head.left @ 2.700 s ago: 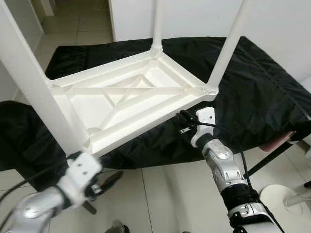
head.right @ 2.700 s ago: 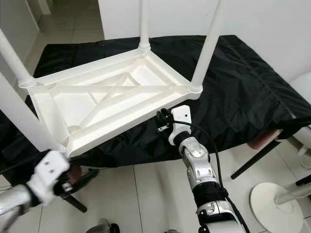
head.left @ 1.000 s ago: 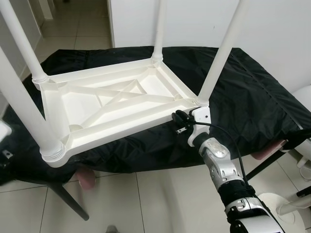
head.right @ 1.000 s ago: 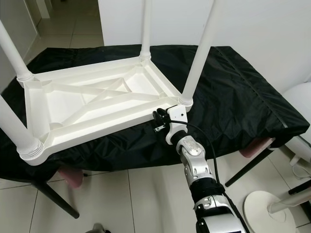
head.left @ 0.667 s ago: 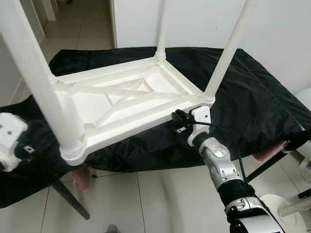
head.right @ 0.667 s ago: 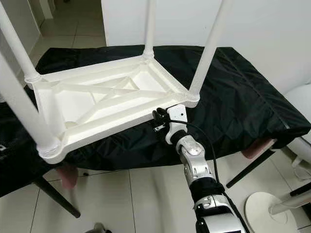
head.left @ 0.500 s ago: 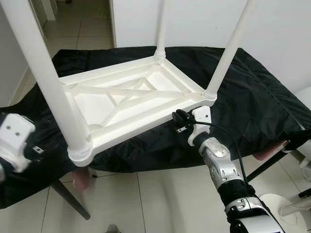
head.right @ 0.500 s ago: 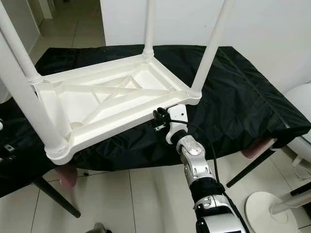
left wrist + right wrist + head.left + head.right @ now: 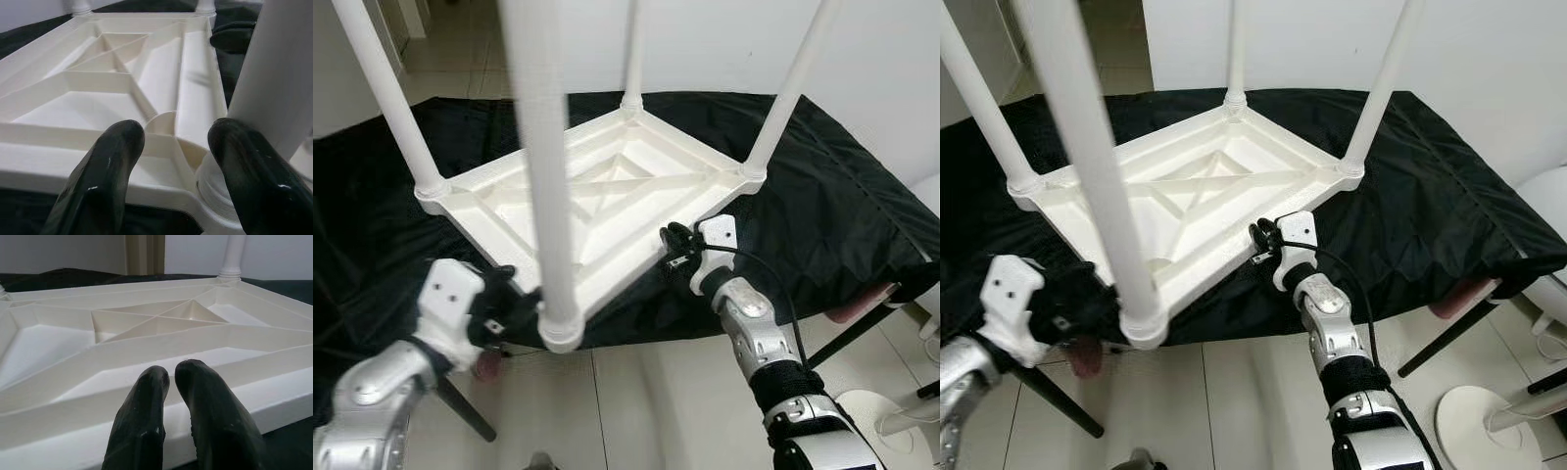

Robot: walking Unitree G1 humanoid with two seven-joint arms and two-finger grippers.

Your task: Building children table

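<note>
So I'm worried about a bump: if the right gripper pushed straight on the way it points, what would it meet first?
Most likely the near side rim of the upturned white table. The right gripper, fingers together, sits right at that edge; whether it already touches is unclear.

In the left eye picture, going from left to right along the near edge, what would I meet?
Left gripper → nearest table leg in its corner socket → right gripper at the white tabletop's rim → black cloth.

Smooth white plastic table (image 9: 607, 196); matt, creased black cloth (image 9: 822, 196).
</note>
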